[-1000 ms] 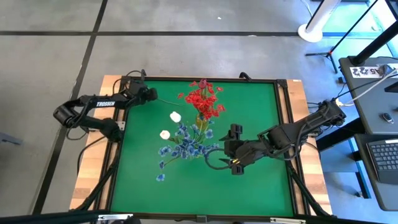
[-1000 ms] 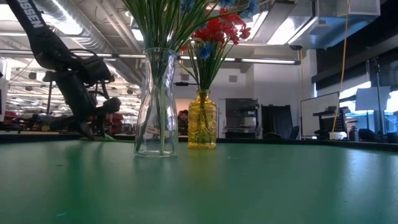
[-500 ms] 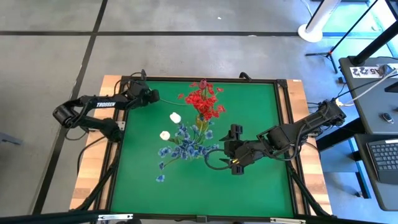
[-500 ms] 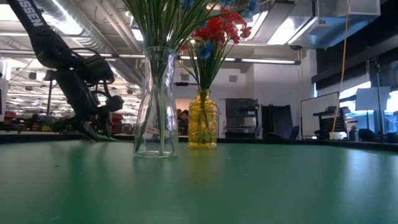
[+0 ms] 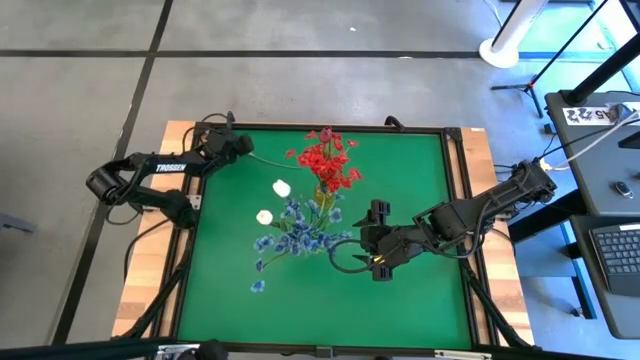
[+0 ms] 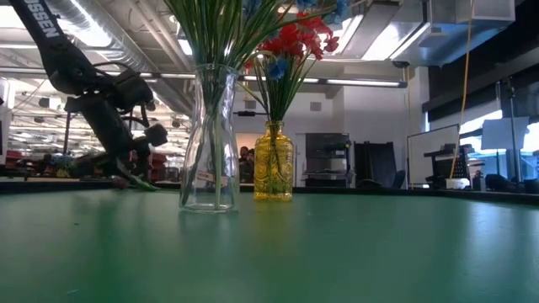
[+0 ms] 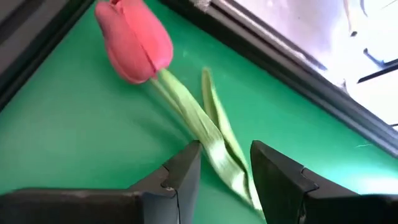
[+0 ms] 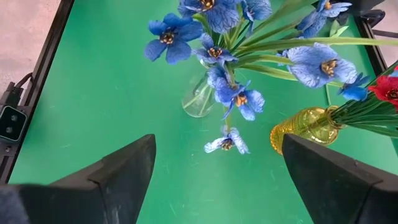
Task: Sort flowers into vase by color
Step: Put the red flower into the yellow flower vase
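Observation:
A pink bud (image 7: 134,40) on a green stem (image 7: 199,121) with a long leaf lies flat on the green mat near the table's far left corner. My left gripper (image 7: 224,149), low at that corner (image 5: 240,147), is open, with a finger on each side of the stem. A clear glass vase (image 6: 209,139) holds blue flowers (image 5: 300,228) and white buds (image 5: 282,187). A yellow vase (image 6: 274,164) holds red flowers (image 5: 325,165). My right gripper (image 5: 365,240) hangs wide open above the mat, right of the vases, with nothing between its fingers (image 8: 217,143).
A black frame (image 7: 292,81) runs round the green mat (image 5: 430,290), close behind the pink bud. The two vases stand near the middle of the table, their flowers spreading wide. The mat's near half lies bare in front of them.
My left gripper has stayed at the far left corner and has rolled and tipped a little over the stem. The right arm and the vases have kept still.

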